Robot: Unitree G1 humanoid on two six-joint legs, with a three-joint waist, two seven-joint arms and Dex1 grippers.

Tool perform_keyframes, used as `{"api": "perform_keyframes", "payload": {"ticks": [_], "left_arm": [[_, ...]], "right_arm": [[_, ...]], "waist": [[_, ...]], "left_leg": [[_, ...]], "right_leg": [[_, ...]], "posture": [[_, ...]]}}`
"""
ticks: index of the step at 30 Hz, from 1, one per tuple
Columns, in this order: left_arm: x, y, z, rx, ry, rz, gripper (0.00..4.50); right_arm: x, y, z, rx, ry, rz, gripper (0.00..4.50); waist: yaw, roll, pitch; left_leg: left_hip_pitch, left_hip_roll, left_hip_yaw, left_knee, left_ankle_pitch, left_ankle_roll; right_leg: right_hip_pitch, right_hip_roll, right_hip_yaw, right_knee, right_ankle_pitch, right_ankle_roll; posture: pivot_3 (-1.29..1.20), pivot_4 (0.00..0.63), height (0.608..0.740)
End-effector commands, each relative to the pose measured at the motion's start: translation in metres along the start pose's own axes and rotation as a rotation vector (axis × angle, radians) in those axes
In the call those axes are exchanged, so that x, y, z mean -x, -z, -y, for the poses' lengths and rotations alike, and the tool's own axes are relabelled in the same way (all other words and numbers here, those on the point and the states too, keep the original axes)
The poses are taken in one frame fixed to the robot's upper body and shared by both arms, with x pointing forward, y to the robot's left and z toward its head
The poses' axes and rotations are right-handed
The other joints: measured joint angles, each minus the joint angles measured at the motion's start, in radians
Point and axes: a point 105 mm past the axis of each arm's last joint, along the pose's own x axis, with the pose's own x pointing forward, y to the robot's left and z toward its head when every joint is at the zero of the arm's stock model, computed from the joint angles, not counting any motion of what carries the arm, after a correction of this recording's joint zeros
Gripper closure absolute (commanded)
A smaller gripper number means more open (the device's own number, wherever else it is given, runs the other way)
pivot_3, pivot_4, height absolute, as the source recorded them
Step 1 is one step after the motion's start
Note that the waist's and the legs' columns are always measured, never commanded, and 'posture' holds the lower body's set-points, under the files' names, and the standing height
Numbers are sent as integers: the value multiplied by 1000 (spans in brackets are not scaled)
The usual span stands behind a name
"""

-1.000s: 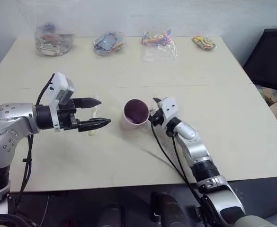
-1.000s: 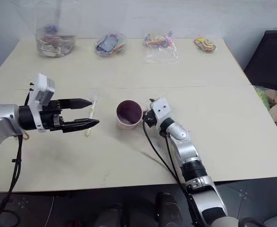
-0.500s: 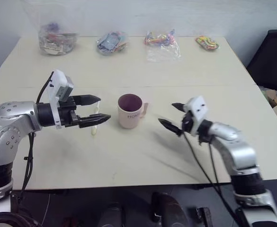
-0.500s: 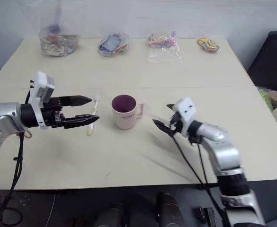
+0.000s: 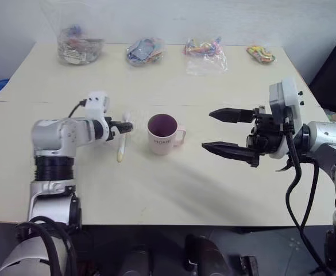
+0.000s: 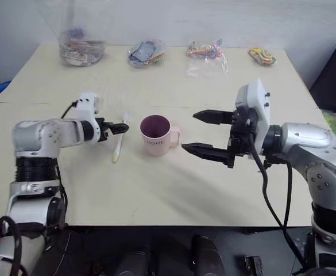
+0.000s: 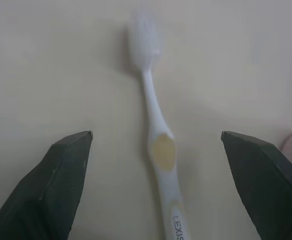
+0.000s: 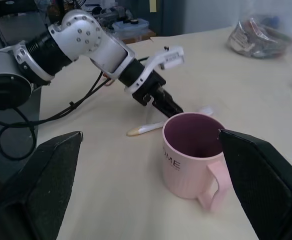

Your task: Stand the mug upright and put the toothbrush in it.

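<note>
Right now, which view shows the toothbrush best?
Left wrist view: the toothbrush lies flat on the table, head to handle, between the open left hand's fingers. The eye views show it small beside the mug; the right wrist view, partly hidden.

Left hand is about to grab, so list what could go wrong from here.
1. The toothbrush lies flat on the table; the open left hand may pinch short and skid it away.
2. The mug stands close beside it; the hand could bump and tip it.

"LEXIS" runs along the toothbrush point(image 7: 158, 150) handle at the frame's lower centre; the pink mug point(image 5: 163, 134) at mid-frame reads "HOME".
</note>
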Motion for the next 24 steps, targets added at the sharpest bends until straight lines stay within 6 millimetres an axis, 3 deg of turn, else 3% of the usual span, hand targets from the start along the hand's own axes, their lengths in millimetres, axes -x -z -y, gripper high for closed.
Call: {"api": "perform_keyframes", "payload": {"ticks": [1, 2, 14, 17, 21, 24], "left_arm": [[-5, 1, 2, -10, -3, -24, 132], [-6, 2, 4, -16, 1, -27, 132], [-6, 5, 4, 1, 15, -21, 3936], [-3, -3, 2, 5, -11, 32, 4124], [24, -70, 8, -66, -6, 420, 4124], [59, -111, 39, -75, 225, 686, 4124]], "right_arm": [[-1, -11, 0, 71, 25, 7, 19], [-1, -11, 2, 75, 37, 4, 19], [0, -9, 8, 97, 99, -8, 0], [2, -9, 8, 72, 99, 1, 0], [3, -8, 5, 62, 97, -3, 0], [3, -7, 6, 71, 123, -6, 0]], "waist": [[0, 0, 0], [0, 0, 0], [1, 0, 0], [1, 0, 0], [1, -1, 0], [2, -1, 0]], "left_leg": [[0, 0, 1, 0, 0, 0], [1, 0, 1, 0, 0, 0], [0, 0, 1, 1, 0, 0], [0, 0, 1, 1, 0, 0], [0, 1, 1, 1, 0, 0], [-1, 1, 1, 1, 0, -1]], "right_leg": [[0, 0, 0, 0, 0, 0], [0, 0, 0, 1, 0, 0], [0, 0, 0, 1, 0, 0], [0, -1, 0, 1, 0, 0], [0, -1, 0, 1, 0, 0], [-1, -1, -1, 0, 0, 0]], "posture": [[0, 150, 740], [0, 150, 740], [0, 150, 740], [0, 150, 740], [0, 150, 740], [0, 150, 740]]}}
